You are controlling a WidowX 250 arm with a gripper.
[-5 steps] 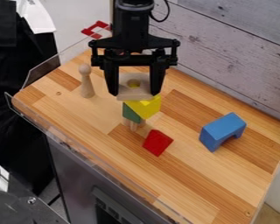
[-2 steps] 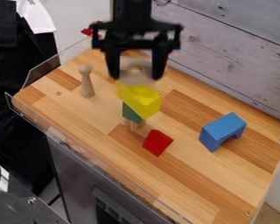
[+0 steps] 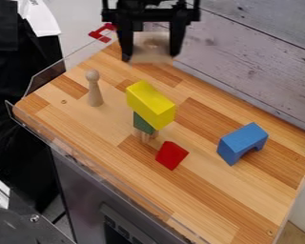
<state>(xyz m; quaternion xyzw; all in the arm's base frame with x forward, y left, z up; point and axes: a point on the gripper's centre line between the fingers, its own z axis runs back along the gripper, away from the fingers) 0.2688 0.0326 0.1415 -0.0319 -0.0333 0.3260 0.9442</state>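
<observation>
I have the tabletop (image 3: 244,190) on the camera with several pieces standing about. The closest one to my claw (image 3: 150,56) is a yellow block (image 3: 151,105), lying across the top of a green block (image 3: 143,123), with a light wooden support (image 3: 146,137) under the green. The yellow block overhangs the green one, and this stack is the tall thing in the middle of the tabletop. A red block (image 3: 172,156) sits just beside the foot of the stack, toward the right. Well apart from it, near the right corner, I see a blue arch block (image 3: 243,143) with its hollow facing down. A slim wooden peg with a round head (image 3: 94,88) stands upright toward the left corner. By the far corner is a red piece (image 3: 103,33); I can't tell what it rests on. A clear guard (image 3: 46,78) runs up the far left edge, and pale boards (image 3: 257,62) line the long edge at the upper right.

My claw is pinching a pale wooden block (image 3: 152,46) with a round hollow in its face. Both are up off the tabletop, near its far end, past the stack.

A second ago I had the claw and the pale block right at the yellow block, hiding part of it. Since then they have moved up and back in my view, the grip kept, and the yellow block shows whole. The stack, red block, blue arch block and peg look unmoved.
</observation>
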